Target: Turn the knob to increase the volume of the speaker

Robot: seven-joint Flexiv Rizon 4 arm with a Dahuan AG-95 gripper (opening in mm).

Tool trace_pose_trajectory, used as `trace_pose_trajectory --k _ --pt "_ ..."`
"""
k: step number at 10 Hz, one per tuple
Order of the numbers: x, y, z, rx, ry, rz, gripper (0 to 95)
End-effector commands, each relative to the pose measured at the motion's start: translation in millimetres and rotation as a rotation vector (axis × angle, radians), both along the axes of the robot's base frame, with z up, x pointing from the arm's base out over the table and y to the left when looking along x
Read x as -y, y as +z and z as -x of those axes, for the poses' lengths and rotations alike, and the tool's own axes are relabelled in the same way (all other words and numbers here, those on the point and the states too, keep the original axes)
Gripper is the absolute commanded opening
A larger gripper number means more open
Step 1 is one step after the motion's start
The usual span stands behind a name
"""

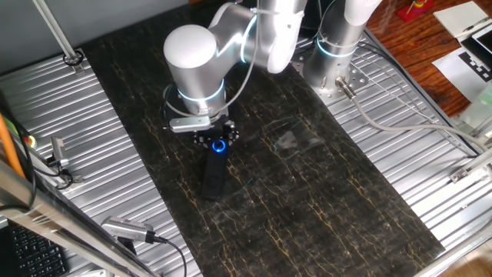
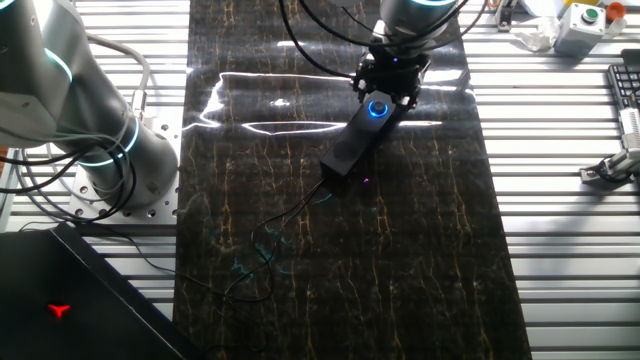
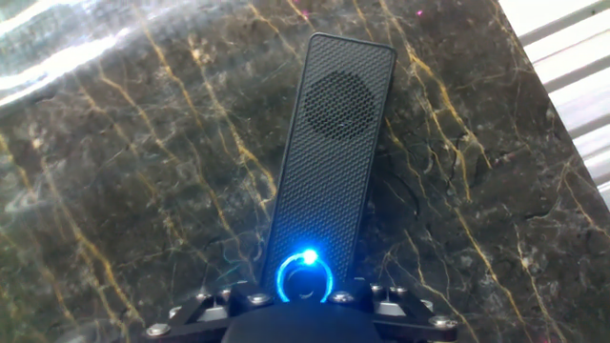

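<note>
The speaker [image 1: 213,176] is a slim black bar lying on the dark marble table; it also shows in the other fixed view [image 2: 350,150] and in the hand view [image 3: 329,162]. Its knob [image 3: 304,280], ringed in glowing blue, sits at the end nearest the hand and shows in both fixed views [image 1: 219,145] [image 2: 378,109]. My gripper [image 2: 385,88] hangs right over the knob end [image 1: 215,140], its fingers standing apart on either side of the knob. In the hand view only the gripper's [image 3: 303,319] black linkages show at the bottom edge; no fingertip touches the knob.
A thin black cable [image 2: 290,215] runs from the speaker's far end across the marble. A second arm's base [image 2: 110,150] stands on the ribbed metal table beside the marble slab. A keyboard [image 2: 625,85] and a button box [image 2: 580,25] lie at the right edge.
</note>
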State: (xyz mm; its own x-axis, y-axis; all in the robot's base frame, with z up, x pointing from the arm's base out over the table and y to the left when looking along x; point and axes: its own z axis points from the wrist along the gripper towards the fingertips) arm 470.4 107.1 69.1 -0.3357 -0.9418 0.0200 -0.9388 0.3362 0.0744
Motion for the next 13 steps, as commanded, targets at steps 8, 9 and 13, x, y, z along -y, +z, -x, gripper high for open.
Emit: trace_pose_trajectory --k 8,9,13 --pt "-0.4 -4.8 0.0 0.010 0.048 0.001 38.0" --pt "-0.4 -4.8 0.0 0.010 0.047 0.000 38.0" --pt "-0.4 -4.7 0.0 0.010 0.040 0.001 38.0"
